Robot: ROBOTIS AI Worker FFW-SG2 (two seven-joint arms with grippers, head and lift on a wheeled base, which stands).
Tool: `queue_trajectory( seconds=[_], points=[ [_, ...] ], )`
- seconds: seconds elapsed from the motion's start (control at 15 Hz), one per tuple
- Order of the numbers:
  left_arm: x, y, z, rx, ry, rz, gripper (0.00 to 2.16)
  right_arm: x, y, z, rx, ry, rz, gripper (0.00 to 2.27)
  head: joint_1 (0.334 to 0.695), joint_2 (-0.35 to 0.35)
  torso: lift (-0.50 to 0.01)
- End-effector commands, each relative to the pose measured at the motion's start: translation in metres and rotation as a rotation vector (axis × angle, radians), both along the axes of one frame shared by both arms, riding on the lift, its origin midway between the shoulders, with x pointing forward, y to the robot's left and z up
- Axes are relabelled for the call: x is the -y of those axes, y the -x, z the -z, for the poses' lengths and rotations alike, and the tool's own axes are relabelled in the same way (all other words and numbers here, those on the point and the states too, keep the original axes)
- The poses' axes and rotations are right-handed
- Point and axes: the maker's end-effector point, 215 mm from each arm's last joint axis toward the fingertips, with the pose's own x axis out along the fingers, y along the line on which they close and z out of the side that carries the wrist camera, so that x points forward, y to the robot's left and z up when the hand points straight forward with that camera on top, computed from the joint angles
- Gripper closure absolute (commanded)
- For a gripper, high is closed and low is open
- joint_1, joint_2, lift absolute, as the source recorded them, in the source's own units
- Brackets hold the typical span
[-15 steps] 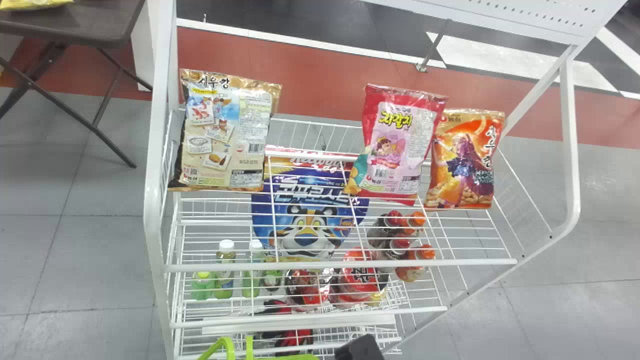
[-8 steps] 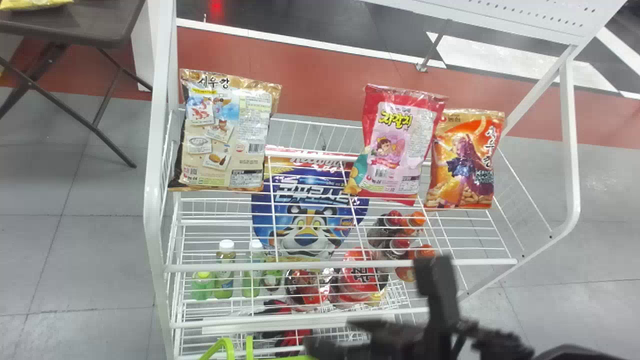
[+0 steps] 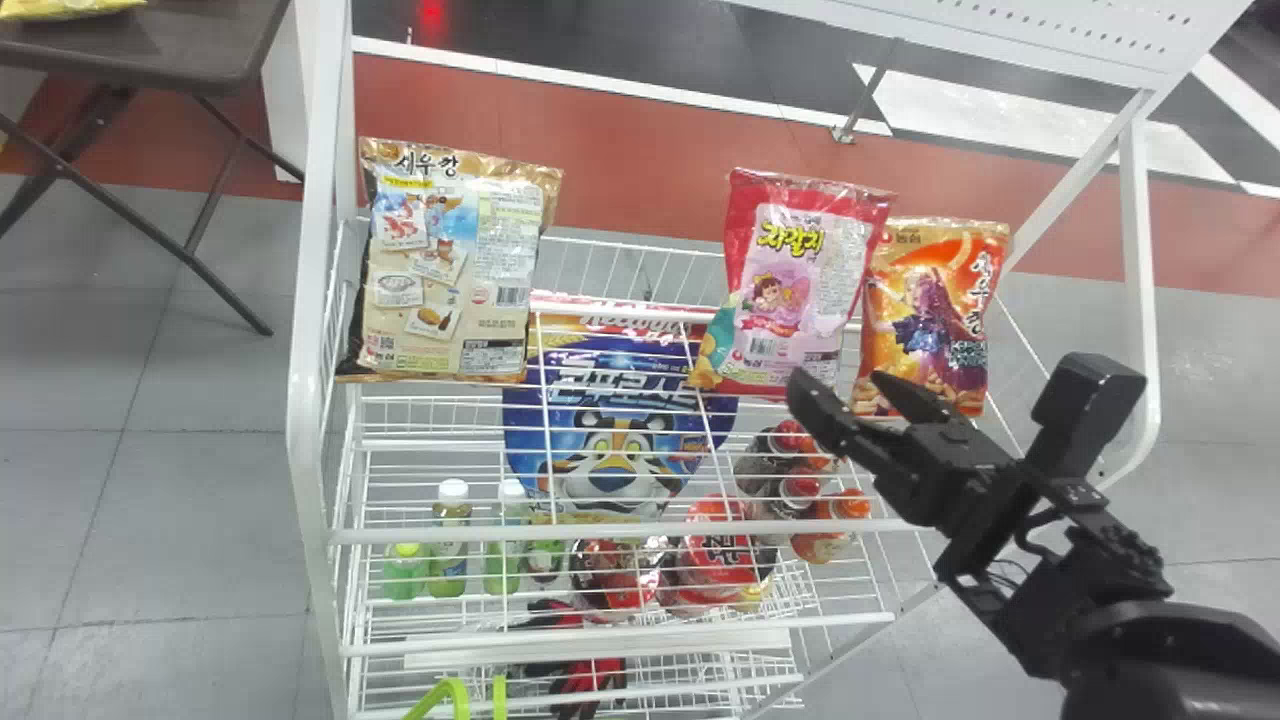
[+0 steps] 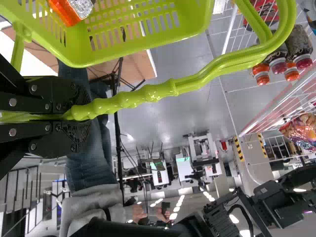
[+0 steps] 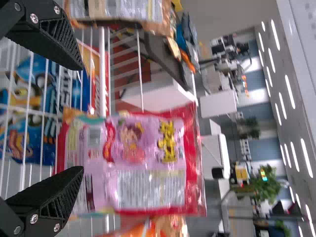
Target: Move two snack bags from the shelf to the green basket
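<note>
Grey floor tiles (image 3: 200, 500) spread behind the white wire shelf (image 3: 600, 531), where a shiny red-and-pink snack bag (image 3: 790, 290) stands between a tan bag (image 3: 455, 270) and an orange one (image 3: 925, 310). Since the earlier frame, the right gripper (image 3: 838, 382) has risen toward the red-and-pink bag, its fingers wide apart; the left gripper (image 4: 81, 116) clasps the green basket's (image 4: 79, 47) handle (image 4: 158, 91).

The right pincer (image 3: 843, 382) hangs parted near the red snack bag (image 3: 790, 280).
</note>
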Motion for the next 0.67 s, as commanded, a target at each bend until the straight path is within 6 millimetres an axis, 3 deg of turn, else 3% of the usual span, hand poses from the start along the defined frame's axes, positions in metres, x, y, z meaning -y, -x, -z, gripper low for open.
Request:
queue_trajectory(
  seconds=[0.0,0.13,0.33,0.6],
  points=[
    [0.0,0.0,0.001,-0.005,-0.002,0.008,2.15,0.038,-0.019,0.001,0.051,0.017,0.075,0.1,0.695,-0.35,-0.016],
    [0.002,0.0,0.0,-0.006,0.004,0.014,2.15,0.06,-0.029,0.002,0.078,0.047,0.124,0.1,0.695,-0.35,-0.016],
    [0.001,0.001,0.001,-0.012,0.001,0.015,2.15,0.078,-0.058,0.007,0.085,0.081,0.161,0.1,0.695,-0.35,-0.016],
    [-0.001,0.002,0.003,-0.023,-0.001,0.012,2.15,0.124,-0.081,0.005,0.111,0.176,0.238,0.1,0.695,-0.35,-0.016]
  ],
)
